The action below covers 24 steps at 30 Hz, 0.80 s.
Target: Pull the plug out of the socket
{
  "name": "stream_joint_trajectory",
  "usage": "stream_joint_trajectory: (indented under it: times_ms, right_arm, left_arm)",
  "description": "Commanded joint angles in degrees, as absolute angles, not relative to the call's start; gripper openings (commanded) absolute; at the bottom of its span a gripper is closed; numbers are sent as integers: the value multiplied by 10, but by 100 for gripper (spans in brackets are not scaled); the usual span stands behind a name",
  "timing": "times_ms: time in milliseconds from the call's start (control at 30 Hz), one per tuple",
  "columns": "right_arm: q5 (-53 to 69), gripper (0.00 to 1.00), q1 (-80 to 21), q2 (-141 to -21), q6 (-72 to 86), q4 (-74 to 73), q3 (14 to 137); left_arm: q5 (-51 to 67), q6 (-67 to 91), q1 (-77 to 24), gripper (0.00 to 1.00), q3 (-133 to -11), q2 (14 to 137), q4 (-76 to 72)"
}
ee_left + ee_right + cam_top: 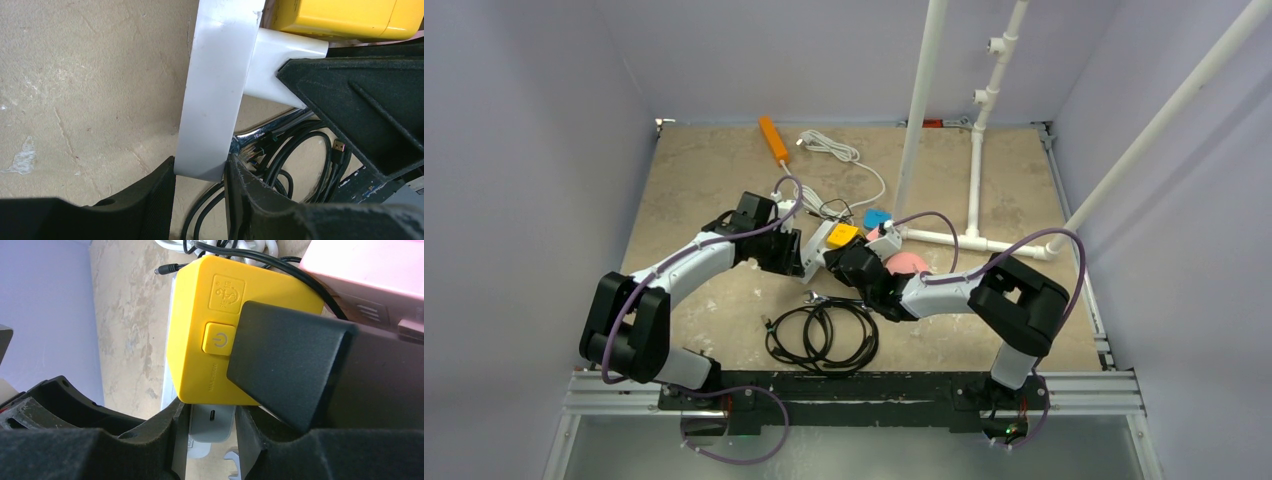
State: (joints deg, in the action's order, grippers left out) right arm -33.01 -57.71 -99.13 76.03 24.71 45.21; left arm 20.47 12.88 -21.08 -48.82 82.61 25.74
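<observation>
The socket is a white power strip [215, 100] lying on the tan table, seen too in the top view [816, 243]. My left gripper [200, 172] is shut on its near end, one finger on each side [794, 252]. A white plug [212, 422] with a small port on its face sticks out of the strip [280, 65]. Beside it on the strip sits a yellow cube [225, 325] with a power button. My right gripper [209, 406] is shut on the white plug, with a finger against each side [842, 258].
A coil of black cables [822, 335] and a chrome wrench [260, 134] lie just in front of the strip. A pink object [909, 263], a blue one [877, 216], an orange bar [774, 140], a white cord [829, 147] and a white pipe frame [974, 170] stand behind.
</observation>
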Motion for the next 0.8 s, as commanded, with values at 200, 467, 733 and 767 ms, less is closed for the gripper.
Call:
stream_joint_trajectory:
  times_ms: [200, 467, 733, 767]
  right_arm:
    - [-340, 0, -587, -1011, 849, 331, 416]
    - [-371, 0, -599, -1027, 893, 314, 398]
    - [-387, 0, -604, -981, 894, 300, 396]
    - [-388, 0, -605, -969, 893, 300, 395]
  left_arm:
    - [195, 135, -217, 0, -501, 818, 240]
    - [187, 137, -217, 0, -502, 817, 241]
    - [123, 135, -217, 0, -505, 818, 253]
    - [117, 135, -217, 0, -505, 819, 254]
